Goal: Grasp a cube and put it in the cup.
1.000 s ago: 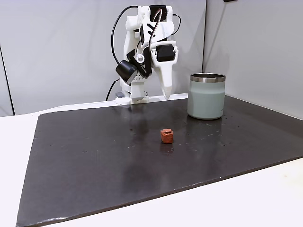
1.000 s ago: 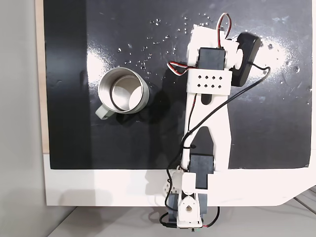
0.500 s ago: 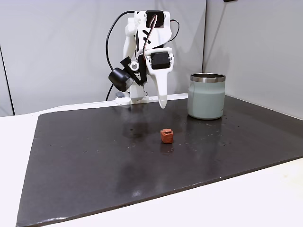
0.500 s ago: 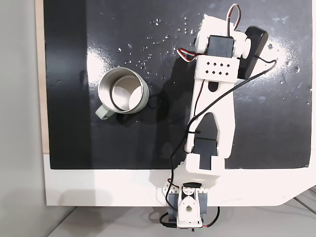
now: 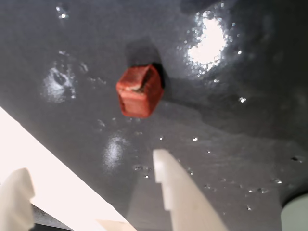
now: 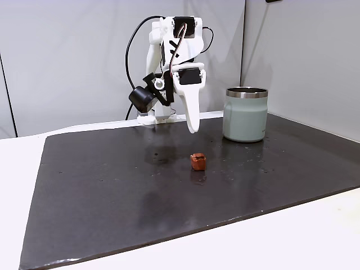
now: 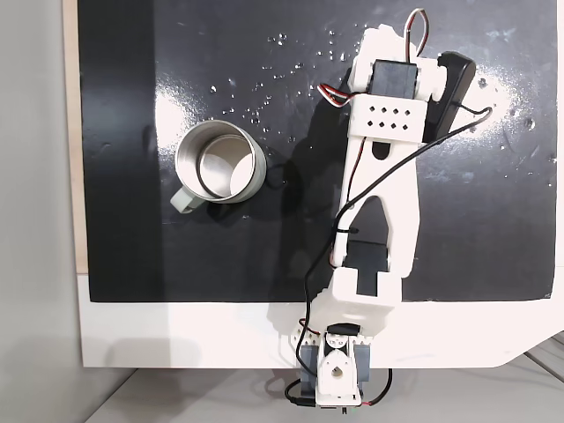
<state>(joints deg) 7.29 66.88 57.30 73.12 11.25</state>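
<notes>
In a fixed view from the front, my arm [image 6: 171, 62] stands at the back of the dark mat [image 6: 112, 185], bent over so that my gripper [image 6: 188, 125] hangs in the air above the mat, its long white finger [image 6: 191, 109] pointing down. To the right of it and lower in the picture, the cube [image 6: 198, 161] sits alone on the mat, small and reddish-orange, touching nothing else. Further right, near the back edge of the mat, stands the cup [image 6: 245, 114], upright, pale grey-green with a shiny steel rim, well apart from the cube.

In my wrist view, the cube [image 5: 139, 90] lies on the mat above and between my two white fingers. One finger [image 5: 17, 202] shows at the lower left corner and the other [image 5: 180, 192] rises from the bottom middle. A wide gap lies between them, so my jaws are spread apart and I hold nothing. The cube is clear of both fingertips. A pale sliver of the cup [image 5: 294, 215] sits in the lower right corner.

In a fixed view from above, the cup [image 7: 181, 198] is on the left, and I can see down into it: only its bare steel bottom shows inside. My arm [image 7: 383, 176] stretches over the mat to the right of it.
</notes>
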